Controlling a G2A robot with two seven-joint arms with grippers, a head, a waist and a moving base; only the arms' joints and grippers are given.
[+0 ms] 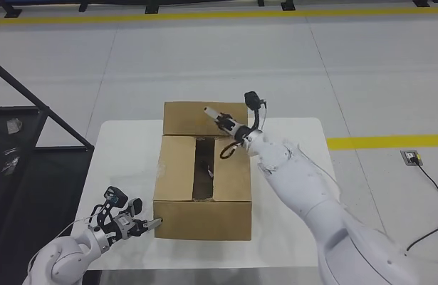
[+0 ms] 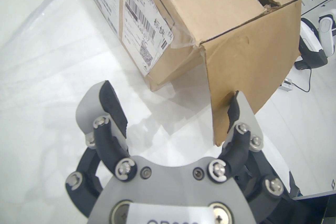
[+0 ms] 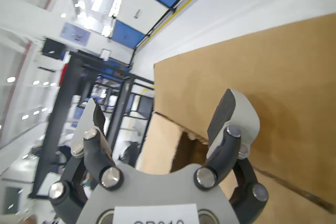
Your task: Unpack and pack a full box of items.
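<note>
White table (image 1: 126, 153) topped by a cardboard box (image 1: 179, 185), its top seam parted.
Left gripper (image 1: 144, 226) is spread wide at the near corner; right gripper (image 1: 213, 114) is spread wide over the far flap (image 1: 186, 117).

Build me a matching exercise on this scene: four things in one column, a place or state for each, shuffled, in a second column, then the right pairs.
Column one
1. left gripper
2. right gripper
3. shipping label
4. far flap

Column two
A. stuck on a side wall of the cardboard box
B. open, by the box's near corner, well above the table
C. laid back beyond the box's far end
D. open, raised over the box's far end

Pairs: 1-B, 2-D, 3-A, 4-C
</note>
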